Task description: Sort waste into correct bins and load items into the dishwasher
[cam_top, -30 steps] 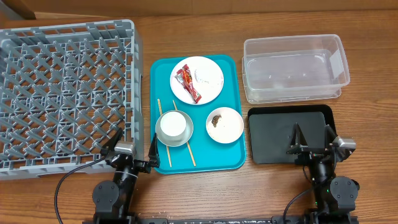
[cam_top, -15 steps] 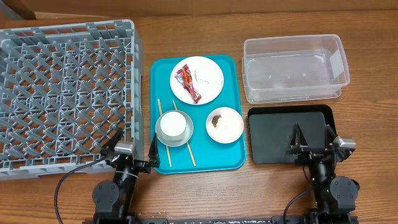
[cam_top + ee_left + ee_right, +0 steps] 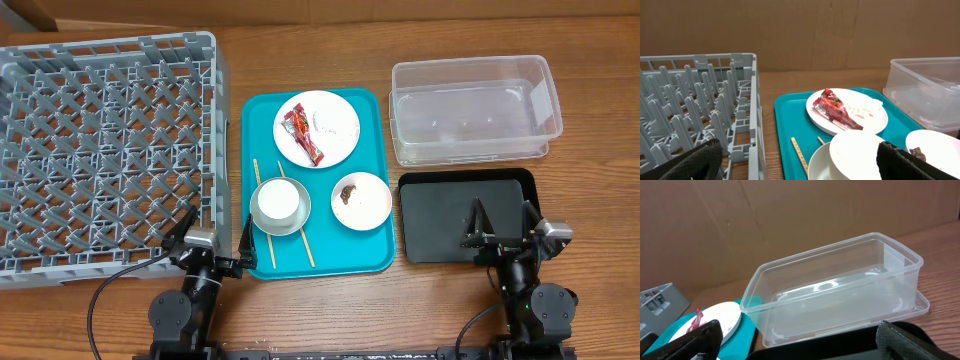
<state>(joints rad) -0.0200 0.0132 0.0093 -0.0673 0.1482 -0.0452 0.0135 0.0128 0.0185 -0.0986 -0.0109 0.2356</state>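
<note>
A white plate point(image 3: 335, 140) on the teal tray point(image 3: 375, 255) holds the red wrapper point(image 3: 301, 135) and white tissue point(image 3: 327, 121). A white cup point(image 3: 275, 201) sits in a bowl point(image 3: 300, 215) over the chopsticks point(image 3: 306, 250). Another bowl point(image 3: 372, 205) holds a brown lump point(image 3: 348, 192). The grey rack point(image 3: 105, 150) stands left, the clear tub point(image 3: 472, 108) and black tray point(image 3: 440, 222) right. My left gripper point(image 3: 213, 240) is open by the rack's front corner. My right gripper point(image 3: 503, 222) is open over the black tray. The left wrist view shows the wrapper point(image 3: 836, 107) and cup point(image 3: 860, 155); the right wrist view shows the tub point(image 3: 835, 292).
Brown cardboard walls point(image 3: 800, 30) stand behind the wooden table point(image 3: 580, 60). The rack's upright pegs point(image 3: 695, 110) rise close to my left gripper.
</note>
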